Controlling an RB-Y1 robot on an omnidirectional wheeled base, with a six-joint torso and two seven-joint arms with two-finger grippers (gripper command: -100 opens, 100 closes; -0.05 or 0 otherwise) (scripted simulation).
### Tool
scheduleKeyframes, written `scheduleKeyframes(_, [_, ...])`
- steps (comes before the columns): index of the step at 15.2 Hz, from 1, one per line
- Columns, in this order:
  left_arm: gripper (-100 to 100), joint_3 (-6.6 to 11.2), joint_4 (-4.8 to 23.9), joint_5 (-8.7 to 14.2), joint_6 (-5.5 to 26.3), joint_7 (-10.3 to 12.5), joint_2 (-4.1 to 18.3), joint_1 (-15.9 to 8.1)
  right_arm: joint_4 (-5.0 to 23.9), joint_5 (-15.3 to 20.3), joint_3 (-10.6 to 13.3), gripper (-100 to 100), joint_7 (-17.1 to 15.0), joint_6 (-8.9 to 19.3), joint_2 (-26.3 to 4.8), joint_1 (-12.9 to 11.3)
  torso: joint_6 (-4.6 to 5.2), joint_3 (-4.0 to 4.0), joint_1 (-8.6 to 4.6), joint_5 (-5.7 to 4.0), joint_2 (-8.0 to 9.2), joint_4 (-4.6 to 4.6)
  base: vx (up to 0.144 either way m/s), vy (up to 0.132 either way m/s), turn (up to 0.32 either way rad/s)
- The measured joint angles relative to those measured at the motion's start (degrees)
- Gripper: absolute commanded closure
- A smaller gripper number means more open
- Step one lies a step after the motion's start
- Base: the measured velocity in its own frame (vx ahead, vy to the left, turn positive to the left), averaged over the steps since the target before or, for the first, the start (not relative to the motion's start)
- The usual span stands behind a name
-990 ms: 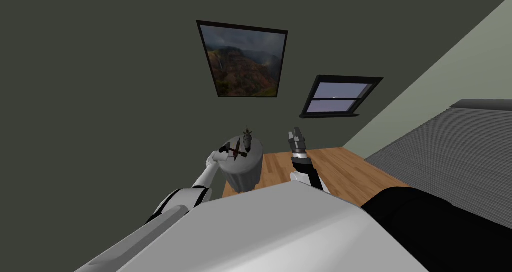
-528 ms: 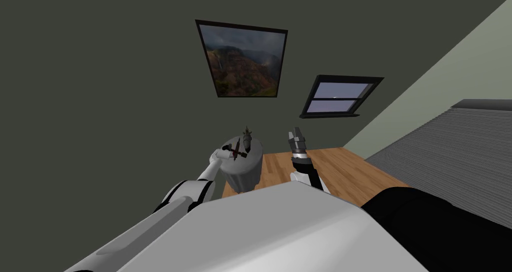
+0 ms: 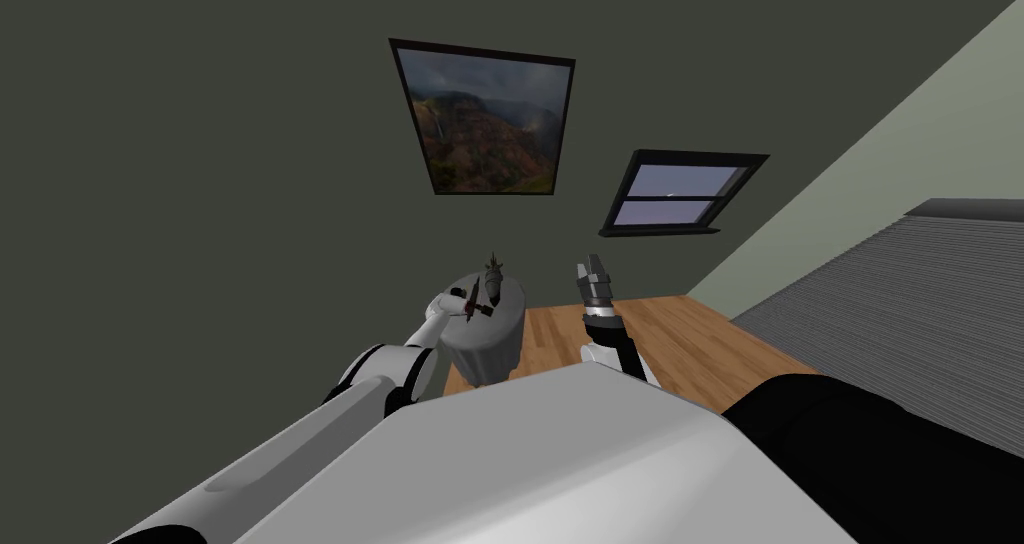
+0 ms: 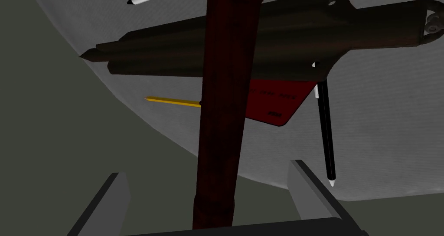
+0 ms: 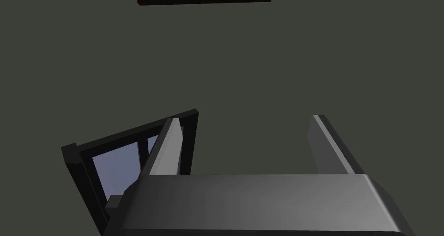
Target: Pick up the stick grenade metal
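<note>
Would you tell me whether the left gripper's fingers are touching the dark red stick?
Apart: the left wrist view shows the stick between the open fingers, a gap either side.

My left arm [image 3: 395, 368] has pushed farther out from the near left, its elbow sliding forward and to the right, closer to the round table [image 3: 486, 350]. My left gripper [image 3: 463, 306] has travelled from the table's near-left rim in over the top, toward the things lying in the middle. My spread fingers [image 4: 116, 194] now stand on either side of the stick grenade [image 4: 225, 116], clear of its dark red handle.
</note>
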Motion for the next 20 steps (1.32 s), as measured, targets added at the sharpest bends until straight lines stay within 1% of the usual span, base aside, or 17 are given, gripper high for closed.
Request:
scheduleKeyframes(4, [-100, -0.19, 5.22, -0.23, 1.8, 0.5, -0.85, -3.15, 0.0, 0.0, 0.0, 0, 0.0, 0.0, 0.0, 0.0, 0.0, 0.0, 0.02, 0.0, 0.0, 0.0, 0.009, -0.012, 0.003])
scheduleKeyframes(5, [-100, -0.29, 5.64, -0.07, 3.14, 0.38, -1.19, -3.7, 0.0, 0.0, 0.0, 0, 0.0, 0.0, 0.0, 0.0, 0.0, 0.0, 0.0, 0.0, 0.0, 0.0, 0.01, -0.018, 0.001])
scheduleKeyframes(6, [-100, -0.33, 6.93, 0.05, 4.03, 0.29, -1.41, -4.65, 0.0, 0.0, 0.0, 0, 0.0, 0.0, 0.0, 0.0, 0.0, 0.0, -0.01, 0.0, 0.0, 0.0, 0.008, -0.016, 0.002])
scheduleKeyframes(10, [-100, -0.56, 11.01, -0.08, 6.31, 0.57, -2.76, -7.42, 0.0, 0.0, 0.0, 0, 0.0, 0.0, 0.0, 0.0, 0.0, 0.01, 0.01, 0.0, 0.01, 0.0, 0.008, -0.011, 0.001])
scheduleKeyframes(11, [-100, -0.64, 10.71, -0.09, 7.28, 0.54, -3.09, -7.43, 0.0, 0.0, 0.0, 0, 0.0, 0.0, 0.0, 0.0, -0.01, 0.01, 0.02, 0.01, 0.01, 0.0, 0.005, -0.008, 0.0])
scheduleKeyframes(14, [-100, -0.7, 12.18, -0.12, 8.03, 0.63, -3.67, -8.41, 0.0, 0.0, 0.0, 0, 0.0, 0.0, 0.0, 0.0, -0.01, 0.02, 0.05, 0.01, 0.03, 0.0, 0.003, -0.004, 0.001])
scheduleKeyframes(15, [-100, -0.69, 13.21, -0.1, 8.0, 0.68, -3.89, -9.01, 0.0, 0.0, 0.0, 0, 0.0, 0.0, 0.0, 0.0, -0.01, 0.02, 0.05, 0.01, 0.03, 0.01, 0.0, 0.0, 0.0])
scheduleKeyframes(16, [-100, -0.69, 13.53, -0.1, 7.94, 0.71, -3.95, -9.18, 0.0, 0.0, 0.0, 0, 0.0, 0.0, 0.0, 0.0, -0.01, 0.02, 0.06, 0.01, 0.04, 0.01, 0.039, -0.016, -0.012])
scheduleKeyframes(17, [-100, -0.72, 15.06, -0.18, 6.94, 0.91, -3.88, -9.4, 0.0, 0.0, 0.0, 0, 0.0, 0.0, 0.0, 0.0, -0.02, -0.02, 0.04, 0.01, -0.04, -0.01, 0.07, -0.024, -0.006])
scheduleKeyframes(18, [-100, -0.8, 15.0, -0.27, 6.21, 1.03, -3.83, -8.74, 0.0, 0.0, 0.0, 0, 0.0, 0.0, 0.0, 0.0, -0.01, -0.08, 0.02, 0.02, -0.15, -0.04, 0.077, -0.018, 0.004])
scheduleKeyframes(19, [-100, -0.89, 13.69, -0.29, 6.24, 0.9, -3.76, -7.57, 0.0, 0.0, 0.0, 0, 0.0, 0.0, 0.0, 0.0, 0.01, -0.18, 0.05, 0.04, -0.29, -0.08, 0.044, -0.01, 0.004])
scheduleKeyframes(20, [100, -0.91, 13.34, -0.29, 6.3, 0.82, -3.73, -7.29, 0.0, 0.0, 0.0, 0, 0.0, 0.0, 0.0, 0.0, 0.01, -0.2, 0.08, 0.04, -0.31, -0.09, 0.013, -0.004, 0.002])
